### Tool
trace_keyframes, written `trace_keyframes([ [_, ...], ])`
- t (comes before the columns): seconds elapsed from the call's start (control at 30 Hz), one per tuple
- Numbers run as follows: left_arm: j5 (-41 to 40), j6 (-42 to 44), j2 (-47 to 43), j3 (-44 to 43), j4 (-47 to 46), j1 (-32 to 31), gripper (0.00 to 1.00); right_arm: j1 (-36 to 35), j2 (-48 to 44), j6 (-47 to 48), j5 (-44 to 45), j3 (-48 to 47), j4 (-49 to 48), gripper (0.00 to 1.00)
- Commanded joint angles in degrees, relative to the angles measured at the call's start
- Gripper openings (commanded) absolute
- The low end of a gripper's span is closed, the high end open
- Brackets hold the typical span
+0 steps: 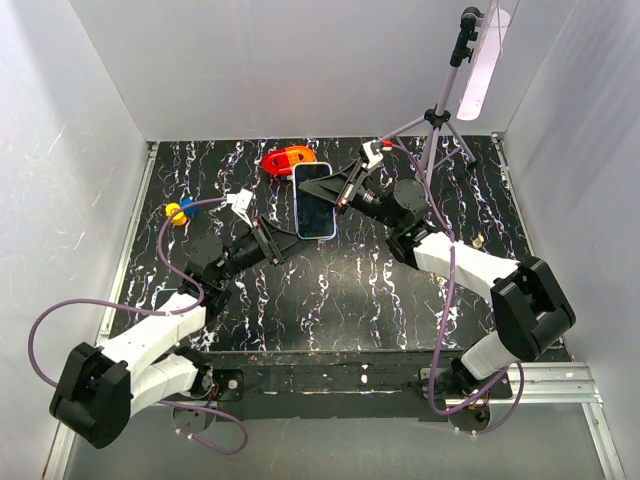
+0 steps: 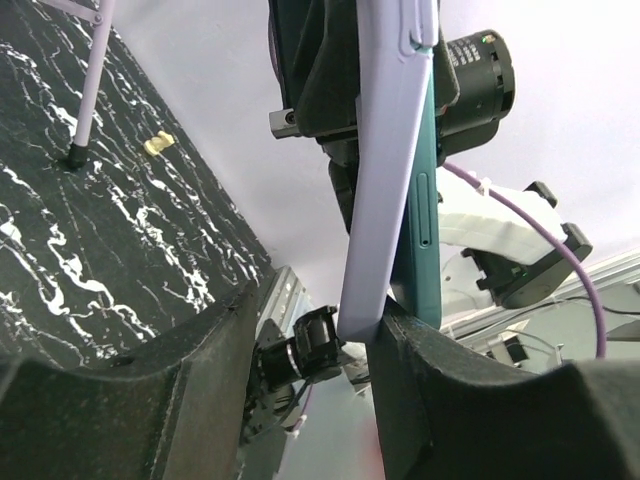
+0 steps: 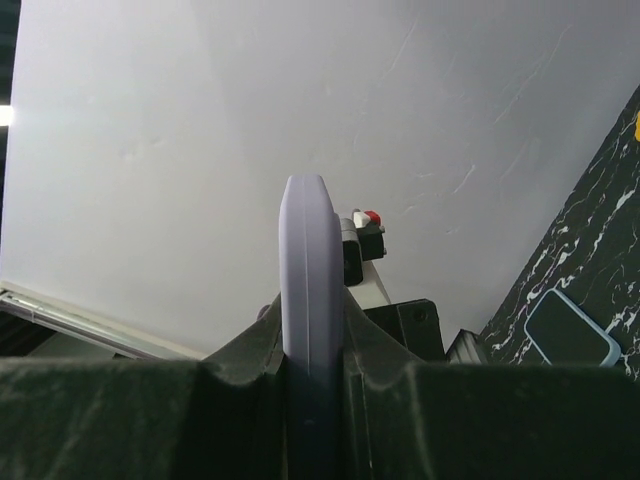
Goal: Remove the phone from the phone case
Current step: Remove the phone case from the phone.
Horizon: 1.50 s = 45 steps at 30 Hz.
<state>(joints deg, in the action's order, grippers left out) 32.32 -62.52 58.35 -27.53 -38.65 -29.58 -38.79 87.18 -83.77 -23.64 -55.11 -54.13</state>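
The phone case is held up off the table, in the middle of the top view. The teal phone looks partly levered out of it: in the left wrist view more of the phone's side is seen along the case edge low in the frame than toward the top. The right gripper is clamped tight on the lavender edge. The left gripper is parted wider than the case end sitting between its fingers, so nothing seems to be pinched there.

To do this bit well, probably only the case lip should be caught by the left fingers, not the phone with it, then peeled away slowly. A drop is to be expected if the phone pops free.

Hard to tell: whether the phone is also caught in the right clamp. Also, a dark slab with a pale blue rim is seen lying on the table at the lower right of the right wrist view, and it looks like another phone.
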Motion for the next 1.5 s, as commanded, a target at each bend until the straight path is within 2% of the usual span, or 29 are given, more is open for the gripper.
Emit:
trace_keyframes([
  [0.0, -3.7, -2.7, 6.3, 0.4, -1.5, -0.9, 0.43, -5.4, -2.2, -2.0, 2.3, -2.6, -6.8, 0.01],
  [0.1, -3.0, -5.8, 7.9, 1.5, -6.1, -0.7, 0.45, -5.8, -1.1, -2.0, 0.7, -3.1, -8.5, 0.01],
  [0.23, -4.0, -5.5, 7.7, 1.3, -4.9, -0.8, 0.45, -6.7, -2.2, -0.6, 0.1, -2.6, -6.4, 0.01],
  [0.33, -5.3, -0.7, 7.7, -0.7, 1.5, -0.7, 0.25, -7.4, -3.8, -0.7, 0.3, -2.2, -4.7, 0.01],
  [0.43, -7.9, 5.7, 8.5, -3.7, 12.9, -0.7, 0.16, -8.3, -5.1, -1.5, 1.7, -1.7, -2.8, 0.01],
  [0.53, -10.7, 9.9, 10.4, -6.1, 20.3, -0.7, 0.04, -8.5, -4.2, -6.1, 3.2, -0.9, -8.0, 0.01],
  [0.6, -13.6, 12.7, 11.3, -6.7, 24.6, -0.6, 0.03, -8.5, -3.0, -11.1, 4.3, -1.1, -11.7, 0.01],
  [0.7, -18.2, 14.0, 11.7, -4.7, 27.2, -0.4, 0.0, -8.6, -2.2, -15.5, 5.3, -2.5, -11.6, 0.01],
  [0.87, -13.8, 15.3, 9.5, -4.5, 25.6, 0.1, 0.0, -7.0, -5.9, -14.4, 3.6, 0.6, -3.5, 0.01],
  [0.93, -10.0, 16.1, 7.5, -4.9, 24.9, 0.1, 0.06, -5.3, -6.8, -13.3, 1.8, 2.5, -2.6, 0.01],
  [1.13, 2.2, 18.5, 0.4, -6.8, 29.6, 0.1, 0.47, 1.8, -11.2, -4.1, -4.8, 4.7, 8.0, 0.01],
  [1.3, 6.1, 19.3, -9.9, -3.9, 30.9, 0.1, 0.64, 6.7, -12.7, 2.8, -8.3, 1.4, 18.3, 0.01],
  [1.33, 6.1, 19.0, -11.9, -3.2, 30.7, 0.1, 0.72, 7.1, -12.5, 4.6, -8.8, 0.4, 20.0, 0.01],
  [1.37, 6.1, 18.6, -14.0, -3.1, 30.8, 0.1, 0.75, 7.5, -12.3, 6.4, -9.1, -0.6, 22.4, 0.01],
  [1.47, 8.6, 12.9, -16.9, -2.9, 26.5, 0.1, 0.83, 7.9, -11.4, 8.5, -9.0, -2.5, 24.9, 0.01],
])
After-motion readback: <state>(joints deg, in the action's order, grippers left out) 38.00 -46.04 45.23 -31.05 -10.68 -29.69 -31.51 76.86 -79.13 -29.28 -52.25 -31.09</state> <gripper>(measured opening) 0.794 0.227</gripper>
